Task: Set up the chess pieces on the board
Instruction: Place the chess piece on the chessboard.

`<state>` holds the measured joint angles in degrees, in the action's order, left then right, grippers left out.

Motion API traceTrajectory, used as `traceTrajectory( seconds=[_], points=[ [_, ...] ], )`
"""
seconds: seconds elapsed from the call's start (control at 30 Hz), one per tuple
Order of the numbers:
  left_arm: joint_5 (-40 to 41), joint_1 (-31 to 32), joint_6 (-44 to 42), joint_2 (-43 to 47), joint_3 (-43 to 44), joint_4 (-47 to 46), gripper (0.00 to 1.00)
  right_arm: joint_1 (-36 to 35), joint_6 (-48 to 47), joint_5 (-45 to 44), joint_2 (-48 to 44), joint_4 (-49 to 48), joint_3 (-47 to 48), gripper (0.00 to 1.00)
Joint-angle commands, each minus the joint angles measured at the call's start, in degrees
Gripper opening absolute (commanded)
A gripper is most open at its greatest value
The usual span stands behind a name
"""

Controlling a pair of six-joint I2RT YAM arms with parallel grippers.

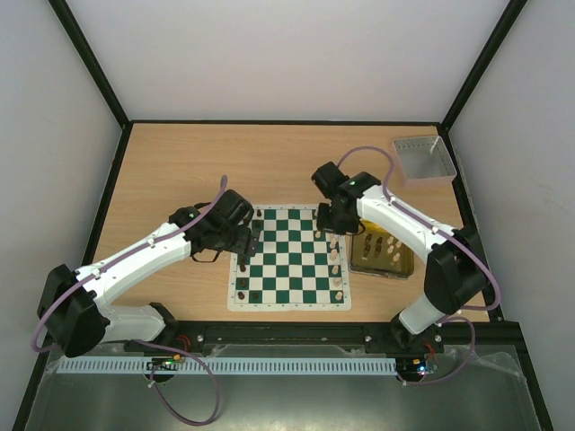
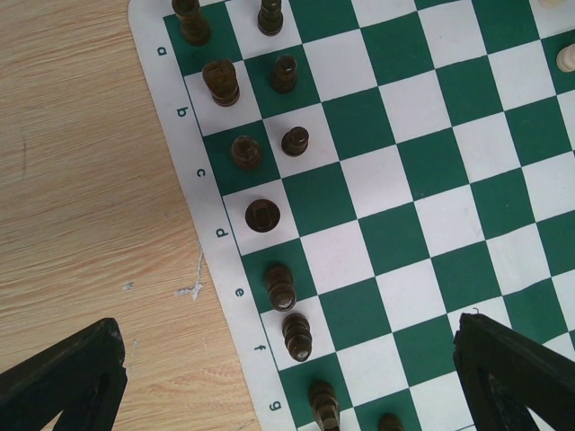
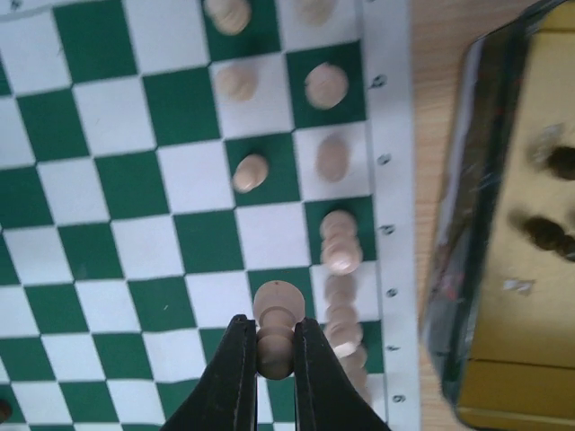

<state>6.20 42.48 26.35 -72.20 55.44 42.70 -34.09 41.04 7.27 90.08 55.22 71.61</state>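
beside the board (image 1: 289, 269): yellow tray (image 1: 406, 269) holding pieces (image 1: 375, 244)
right gripper (image 3: 274, 346) is pinching a cream piece (image 3: 274, 305); left gripper (image 1: 254, 241) is gaping

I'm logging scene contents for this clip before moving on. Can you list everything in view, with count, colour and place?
table: one, light wood, under everything.
board: one, dark green and white, middle of the table.
black chess pieces: several, exact count unclear, on the board's left two columns.
cream chess pieces: several, on the board's right two columns.
held cream piece: one, in the right claw, over the board.
yellow tray: one, translucent, right of the board.
spare pieces: a few, some dark, inside the yellow tray.
grey tray: one, far right corner.
left arm: one, white and black.
right arm: one, white and black.
left claw: open, over the black side.
right claw: shut on the held cream piece.
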Motion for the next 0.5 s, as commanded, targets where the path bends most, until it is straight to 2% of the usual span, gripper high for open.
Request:
traceTrajectory(
  seconds=[0.0, 0.47],
  points=[
    [-0.26, 0.24, -0.29, -0.82, -0.68, 0.02, 0.99, -3.08, 2.19, 0.80, 1.93, 0.58, -0.63, 0.02],
    [-0.22, 0.16, -0.28, -0.84, -0.68, 0.02, 0.99, -3.79, 0.20, 2.38, 9.35, -2.61, -0.98, 0.02]
  ],
)
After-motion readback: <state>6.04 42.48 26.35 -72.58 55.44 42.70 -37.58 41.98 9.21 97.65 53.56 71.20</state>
